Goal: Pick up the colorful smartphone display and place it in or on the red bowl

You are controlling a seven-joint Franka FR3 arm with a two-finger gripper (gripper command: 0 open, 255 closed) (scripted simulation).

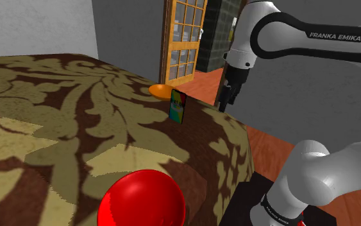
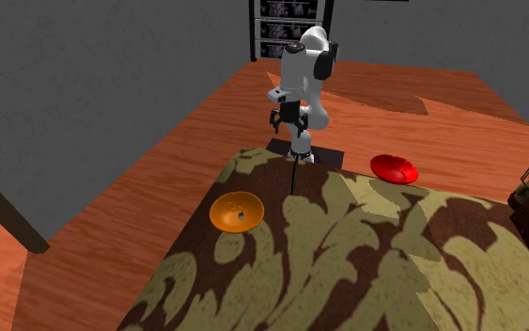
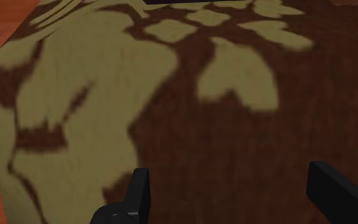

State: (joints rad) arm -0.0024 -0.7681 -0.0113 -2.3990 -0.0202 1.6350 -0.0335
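The smartphone (image 1: 178, 106) stands upright on the brown and olive patterned surface (image 1: 76, 128), its screen showing green, red and blue. In the second exterior view the phone (image 2: 291, 175) is a thin dark upright sliver. The red bowl (image 1: 141, 199) sits at the near edge in the shoulder view, and the red bowl (image 2: 394, 169) lies along the surface's far edge, right of the stand, in the second exterior view. My black gripper (image 1: 224, 101) hangs above the surface's edge, to the phone's right in the shoulder view and apart from it. In the wrist view the gripper (image 3: 234, 194) is open, with only patterned cloth between the fingers (image 3: 139, 191).
An orange bowl (image 1: 161, 90) rests just behind the phone; the orange bowl (image 2: 236, 211) sits near the surface's left edge in the second exterior view. A wooden glazed door (image 1: 184, 38) and dark shelving (image 1: 218, 32) stand beyond. Wood floor (image 2: 140, 188) surrounds the surface.
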